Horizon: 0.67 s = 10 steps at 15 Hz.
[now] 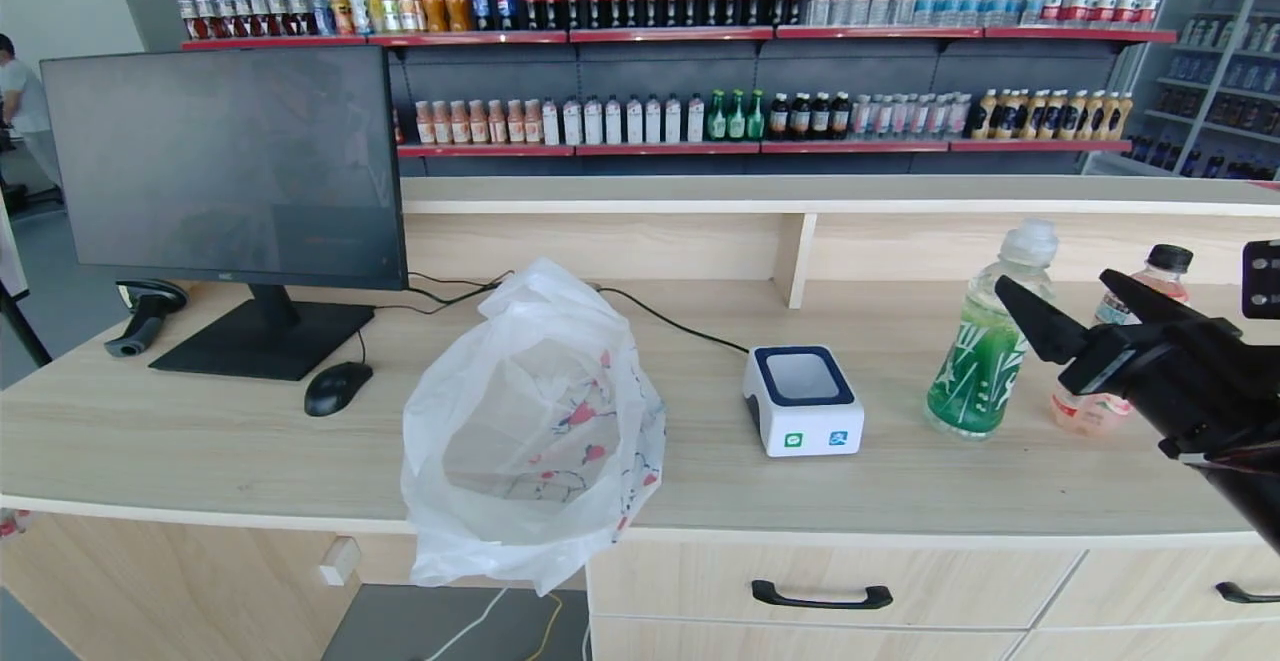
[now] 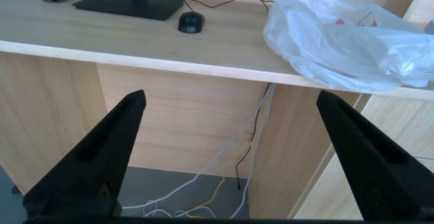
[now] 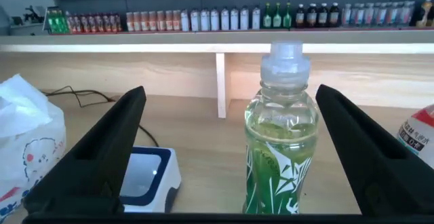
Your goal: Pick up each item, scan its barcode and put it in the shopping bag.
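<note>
The green bottle [image 1: 985, 341] stands upright just ahead of the right gripper [image 1: 1052, 281], which is spread wide and empty. It is clear, rounded plastic with a pale cap.

Scanner [image 1: 803, 399] between shopping bag [image 1: 535, 431] and bottle [image 1: 985, 341]

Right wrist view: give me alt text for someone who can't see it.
A green-labelled bottle stands upright on the wooden counter, ahead of the open right gripper and framed by its black fingers. The white barcode scanner and the shopping bag sit farther to the robot's left, with drink shelves behind.
</note>
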Tool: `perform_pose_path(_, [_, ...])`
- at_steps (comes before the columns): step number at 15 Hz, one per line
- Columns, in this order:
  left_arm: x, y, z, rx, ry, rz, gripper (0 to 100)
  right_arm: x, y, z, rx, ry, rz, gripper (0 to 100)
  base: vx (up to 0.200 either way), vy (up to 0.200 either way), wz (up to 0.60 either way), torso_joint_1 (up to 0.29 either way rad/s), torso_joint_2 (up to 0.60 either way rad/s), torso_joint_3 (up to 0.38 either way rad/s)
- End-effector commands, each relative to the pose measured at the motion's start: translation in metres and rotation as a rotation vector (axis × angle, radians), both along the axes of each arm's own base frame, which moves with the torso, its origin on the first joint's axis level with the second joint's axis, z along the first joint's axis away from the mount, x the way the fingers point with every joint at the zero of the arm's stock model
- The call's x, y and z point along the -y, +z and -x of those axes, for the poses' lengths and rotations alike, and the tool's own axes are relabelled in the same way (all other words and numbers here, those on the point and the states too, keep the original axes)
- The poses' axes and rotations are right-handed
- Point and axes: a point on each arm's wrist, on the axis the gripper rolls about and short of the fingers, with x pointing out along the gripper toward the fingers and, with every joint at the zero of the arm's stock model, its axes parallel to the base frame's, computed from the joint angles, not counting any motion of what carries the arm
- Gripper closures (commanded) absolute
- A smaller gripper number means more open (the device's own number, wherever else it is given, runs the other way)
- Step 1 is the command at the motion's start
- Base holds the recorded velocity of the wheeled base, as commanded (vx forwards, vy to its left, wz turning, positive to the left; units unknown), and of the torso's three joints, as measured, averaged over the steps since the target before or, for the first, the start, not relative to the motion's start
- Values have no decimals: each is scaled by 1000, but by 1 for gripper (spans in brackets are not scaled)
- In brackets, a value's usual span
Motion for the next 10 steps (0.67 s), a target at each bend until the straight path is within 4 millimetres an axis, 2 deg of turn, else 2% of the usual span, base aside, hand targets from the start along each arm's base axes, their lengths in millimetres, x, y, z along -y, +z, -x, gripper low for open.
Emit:
perform_pose_path(1, [0, 0, 0, 1, 1, 0, 0, -1, -9, 6, -42, 5, 5, 0, 0, 0, 0, 0, 0, 0])
perform_pose_path(3, [0, 0, 0, 1, 1, 0, 0, 0, -29, 18, -142, 6, 13, 0, 0, 0, 0, 0, 0, 0])
perform_pose_path(4, [0, 0, 0, 1, 1, 0, 0, 0, -33, 19, -159, 6, 14, 0, 0, 0, 0, 0, 0, 0])
perform_pose_path(7, [0, 0, 0, 1, 1, 0, 0, 8, -41, 6, -192, -34, 13, 0, 0, 0, 0, 0, 0, 0])
perform_pose_path(10, [0, 0, 0, 1, 1, 0, 0, 17, -47, 6, -222, -74, 11, 0, 0, 0, 0, 0, 0, 0])
